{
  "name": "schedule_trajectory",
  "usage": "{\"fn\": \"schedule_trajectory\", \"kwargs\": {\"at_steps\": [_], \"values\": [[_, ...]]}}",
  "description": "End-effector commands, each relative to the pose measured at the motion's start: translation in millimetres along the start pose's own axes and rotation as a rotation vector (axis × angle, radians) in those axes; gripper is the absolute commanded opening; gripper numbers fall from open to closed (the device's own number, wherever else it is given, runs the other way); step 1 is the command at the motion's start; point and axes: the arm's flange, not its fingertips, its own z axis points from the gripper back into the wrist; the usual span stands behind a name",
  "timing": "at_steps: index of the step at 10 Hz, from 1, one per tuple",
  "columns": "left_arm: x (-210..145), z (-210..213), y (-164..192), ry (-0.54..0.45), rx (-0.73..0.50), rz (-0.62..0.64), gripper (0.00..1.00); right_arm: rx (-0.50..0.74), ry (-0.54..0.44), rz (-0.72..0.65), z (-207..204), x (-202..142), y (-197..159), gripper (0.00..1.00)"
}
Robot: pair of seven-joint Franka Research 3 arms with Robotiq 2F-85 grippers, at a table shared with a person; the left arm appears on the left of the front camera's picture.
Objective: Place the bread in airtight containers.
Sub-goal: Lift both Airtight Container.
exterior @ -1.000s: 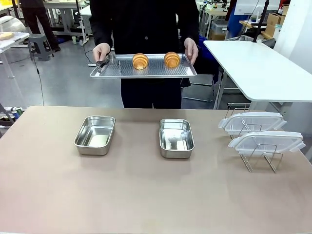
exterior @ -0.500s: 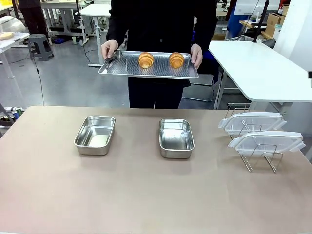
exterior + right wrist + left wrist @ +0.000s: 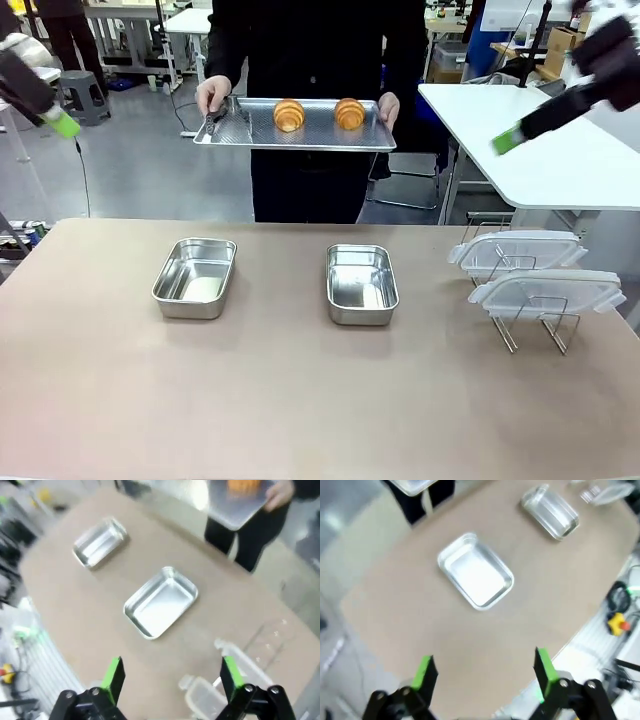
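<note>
- Overhead, the left end effector (image 3: 485, 669) hangs wide open, high and well to the left of the left tub (image 3: 476, 571) on the bench (image 3: 300, 400).
- The right end effector (image 3: 172, 675) gapes equally wide well to the right of the right tub (image 3: 160, 601).
- Both croissants (image 3: 289, 115) sit on a tray (image 3: 240, 135) held by a person, far from either.
</note>
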Motion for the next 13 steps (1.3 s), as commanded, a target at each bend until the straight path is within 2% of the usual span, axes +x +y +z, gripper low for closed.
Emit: {"fn": "schedule_trajectory", "kwargs": {"at_steps": [1,3,5,6,7,10,11,12,13], "values": [[24,-9,-9,0.142,-0.069,0.150,1.00,-0.020,0.218,-0.107,-34,24,25,1.00],[29,-45,-13,0.160,-0.040,0.309,1.00,-0.054,0.291,-0.183,-89,25,38,1.00],[27,-78,-13,0.156,-0.022,0.363,1.00,-0.073,0.306,-0.212,-122,16,28,1.00],[24,-90,-9,0.159,-0.021,0.385,1.00,-0.094,0.230,-0.247,-121,14,19,1.00],[31,-65,-9,0.185,-0.032,0.331,1.00,-0.065,0.325,-0.186,-121,8,41,1.00],[31,-65,-9,0.185,-0.032,0.331,1.00,-0.065,0.325,-0.186,-121,8,41,1.00],[31,-73,-9,0.181,-0.027,0.348,1.00,-0.050,0.313,-0.194,-126,8,36,1.00],[39,-100,-1,0.251,-0.005,0.386,1.00,-0.130,0.355,-0.261,-143,10,47,1.00],[43,-124,-1,0.251,0.032,0.397,1.00,-0.190,0.368,-0.316,-165,14,54,1.00]]}}
